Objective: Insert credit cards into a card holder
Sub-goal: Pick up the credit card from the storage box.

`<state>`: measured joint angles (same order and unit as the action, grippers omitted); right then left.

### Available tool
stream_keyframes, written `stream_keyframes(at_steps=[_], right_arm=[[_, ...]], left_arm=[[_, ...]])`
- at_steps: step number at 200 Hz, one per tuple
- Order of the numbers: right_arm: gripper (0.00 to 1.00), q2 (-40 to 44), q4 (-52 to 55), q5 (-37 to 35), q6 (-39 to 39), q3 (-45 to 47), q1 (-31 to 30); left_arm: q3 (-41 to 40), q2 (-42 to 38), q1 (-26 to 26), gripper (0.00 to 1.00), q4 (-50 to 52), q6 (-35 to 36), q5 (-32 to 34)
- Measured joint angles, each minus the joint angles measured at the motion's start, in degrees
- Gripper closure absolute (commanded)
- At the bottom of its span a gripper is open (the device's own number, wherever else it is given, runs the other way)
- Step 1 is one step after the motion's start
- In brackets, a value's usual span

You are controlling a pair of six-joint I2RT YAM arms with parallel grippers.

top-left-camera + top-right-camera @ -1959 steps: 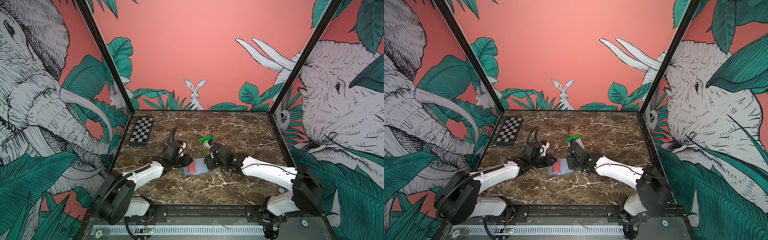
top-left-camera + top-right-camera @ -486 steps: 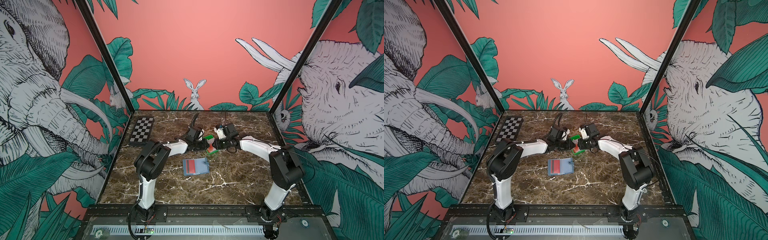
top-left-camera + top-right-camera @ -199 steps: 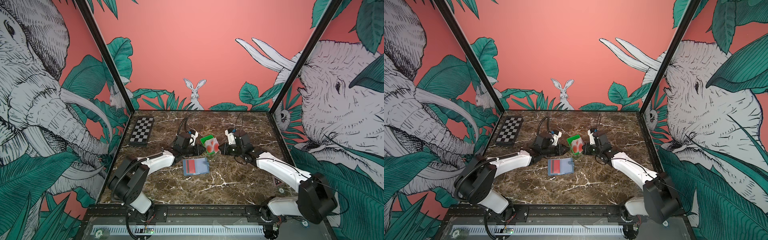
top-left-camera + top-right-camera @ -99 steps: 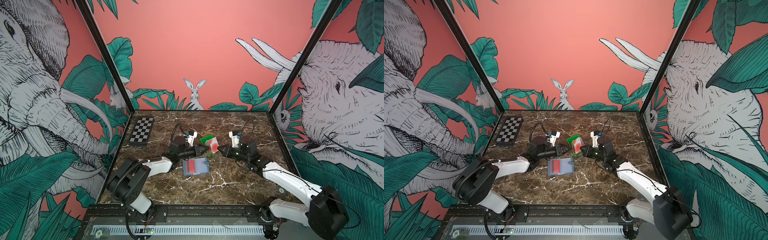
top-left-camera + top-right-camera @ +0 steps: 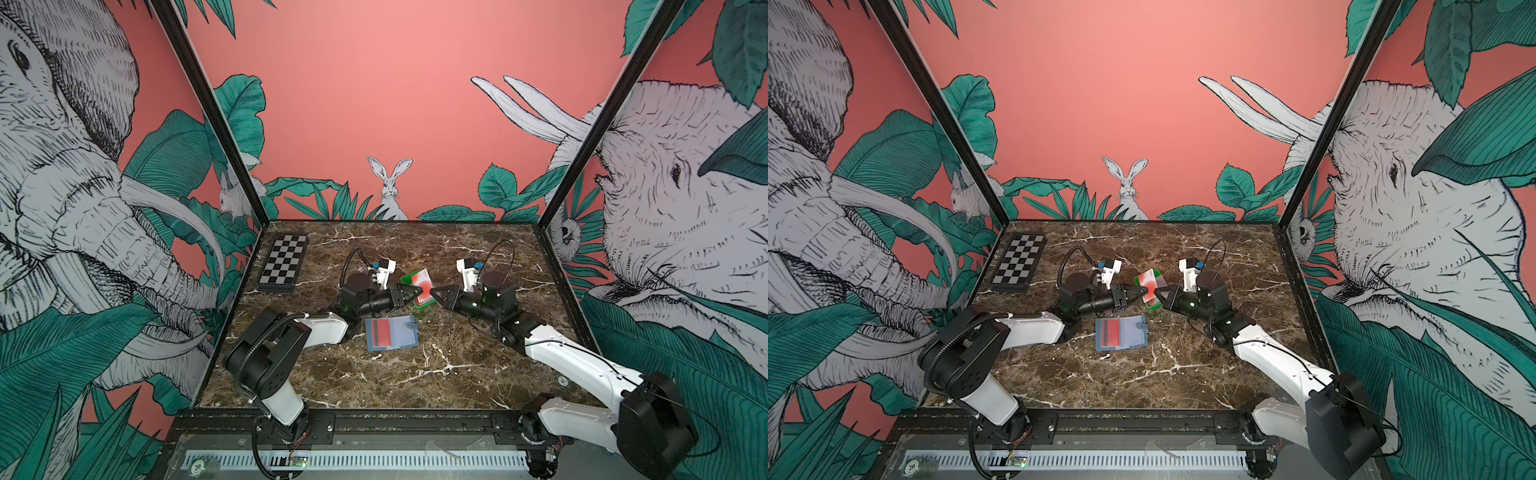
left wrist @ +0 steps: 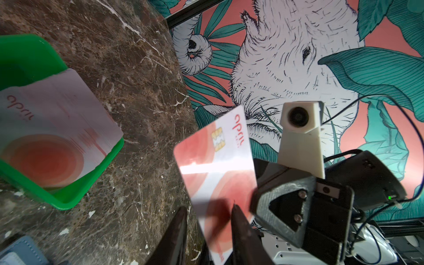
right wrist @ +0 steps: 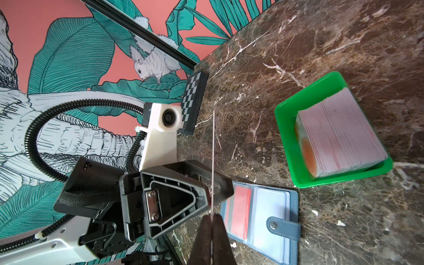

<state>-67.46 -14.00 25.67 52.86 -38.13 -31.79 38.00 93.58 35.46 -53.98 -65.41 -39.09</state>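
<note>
1 card holder [image 7: 270,206] w/ 1 red card [image 7: 236,210] inside; 1 lone card [image 6: 218,160]; 1 card stack [image 7: 339,133] in 1 green tray [image 7: 284,128]; 1 checkerboard [image 5: 284,268]; 1 left end effector [image 6: 207,214], 1 right end effector [image 7: 211,220].

I get bright, even light from above in both top views. The brown veined marble tabletop [image 5: 415,374] carries only soft, short shadows beneath the white robot arms [image 5: 573,357]. The wide lens bends the edges, so the black metal frame posts [image 5: 213,112] splay outward. In the left wrist view a white band of glare crosses the thin pale-pink plastic card with red circles [image 6: 220,183], and a dark shadow falls on its lower part. The stack of matching cards [image 6: 52,119] in the green plastic tray [image 6: 68,202] looks smeared and streaky there, and the near dark fingers [image 6: 176,236] are out of focus. The right wrist view is sharper, with a mild sheen on the marble.
</note>
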Motion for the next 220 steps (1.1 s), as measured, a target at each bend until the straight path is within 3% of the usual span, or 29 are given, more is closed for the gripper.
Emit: stream_keyframes(at_steps=[33, 91, 117, 145, 167, 220], right_arm=[[0.95, -0.6, -1.4, 0.5, 0.9, 0.7, 0.0], [0.82, -2.1, -0.5, 0.1, 1.0, 0.7, 0.0], [0.78, -2.6, 0.4, -0.7, 0.7, 0.7, -0.1], [0.59, -2.6, 3.5, -2.8, -0.1, 0.7, -0.2], [0.49, -2.6, 8.1, -4.7, -1.9, -0.2, -0.2], [0.48, -2.1, 13.5, -8.3, -4.4, -0.8, -0.2]], left_arm=[[0.1, 0.0, -0.3, 0.79, -1.2, -1.6, -0.1], [0.2, -0.3, -0.8, 1.00, -2.1, -2.2, -0.2], [0.2, -1.4, -0.9, 1.00, 0.1, -1.0, -0.1], [0.4, -2.7, -1.0, 1.00, 4.2, 0.9, -0.1], [0.5, -4.1, -1.2, 1.00, 7.6, 2.6, -0.1], [0.5, -6.5, -1.2, 1.00, 12.8, 5.5, -0.1]])
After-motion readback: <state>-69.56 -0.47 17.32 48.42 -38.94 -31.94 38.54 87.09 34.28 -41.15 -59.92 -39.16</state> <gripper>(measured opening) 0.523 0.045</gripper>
